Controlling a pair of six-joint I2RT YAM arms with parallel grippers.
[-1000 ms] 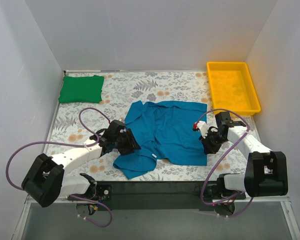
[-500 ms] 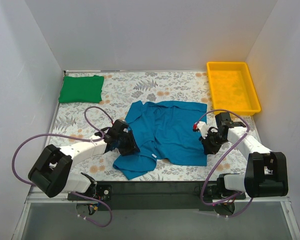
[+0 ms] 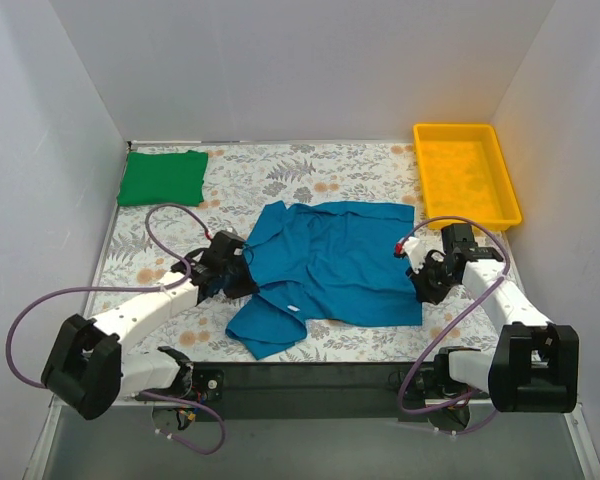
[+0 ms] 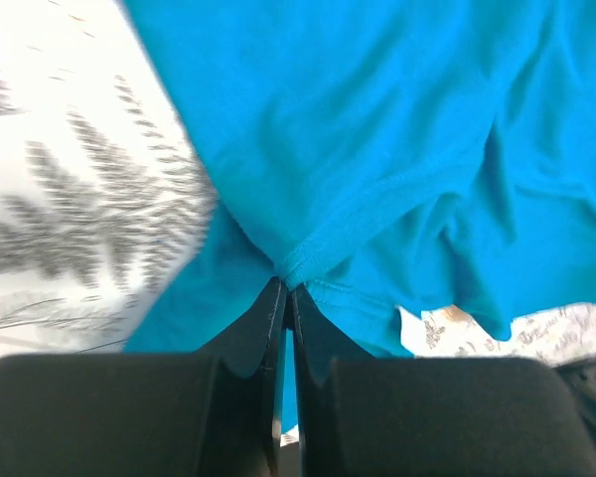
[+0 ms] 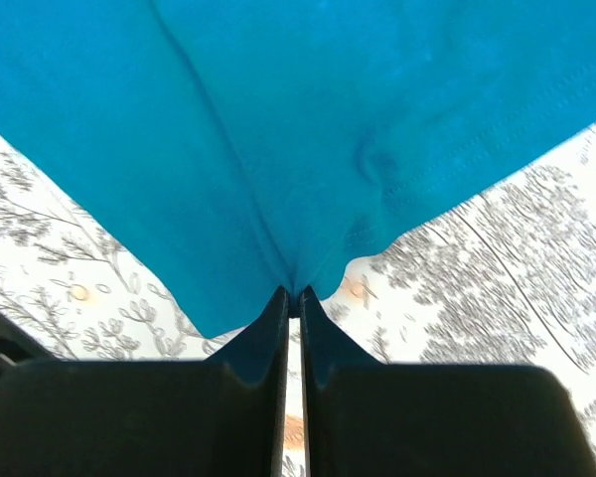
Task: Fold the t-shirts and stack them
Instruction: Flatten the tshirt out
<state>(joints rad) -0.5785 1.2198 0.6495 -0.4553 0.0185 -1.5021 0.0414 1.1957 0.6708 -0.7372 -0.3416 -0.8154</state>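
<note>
The teal-blue t-shirt lies crumpled in the middle of the table, its white neck label near the front. My left gripper is shut on the shirt's left edge; the left wrist view shows a hemmed fold pinched at the fingertips. My right gripper is shut on the shirt's right hem, which the right wrist view shows as blue cloth pinched at the tips. The bright green t-shirt lies folded at the back left corner.
A yellow plastic tray stands at the back right. The tabletop has a floral-print cover. White walls close in the left, back and right sides. Purple cables loop off both arms.
My left gripper has moved left and back, pulling the shirt's left edge with it. My right gripper has moved a little right, stretching the shirt's right hem outward.
</note>
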